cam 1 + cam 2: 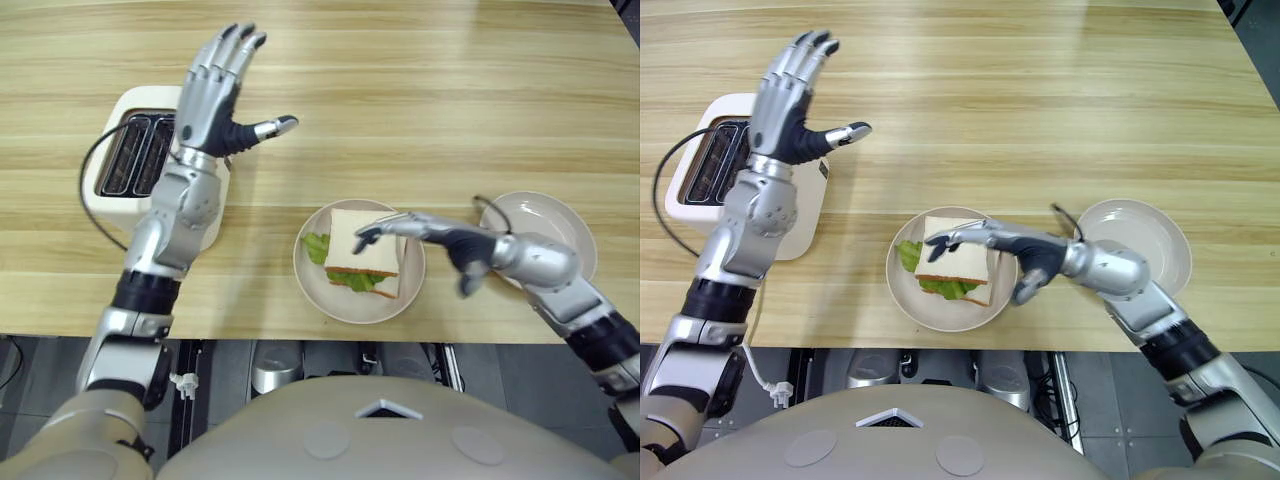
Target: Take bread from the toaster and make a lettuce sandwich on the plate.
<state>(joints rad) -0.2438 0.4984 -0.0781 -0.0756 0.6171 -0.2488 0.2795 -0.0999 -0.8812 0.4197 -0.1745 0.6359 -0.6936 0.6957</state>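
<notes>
Left hand (215, 90): spread, empty, above the white toaster (120, 165).
Right hand (455, 245): released, fingers (388, 227) on the square lettuce sandwich (350, 250).
Plate (310, 282): round, near the wood-grain table's (430, 100) front edge.

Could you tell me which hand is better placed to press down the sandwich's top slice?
Right, probably: the right hand is over the top slice on the plate, while the left hand is open by the toaster, away from it.

Pale wood-grain worktop (450, 100), smooth and matt. Toaster (112, 205) of smooth cream plastic. Plate (335, 305) and second plate (545, 225), smooth matt beige. Left hand (210, 95) and right hand (450, 245), glossy silver metal with black parts.
</notes>
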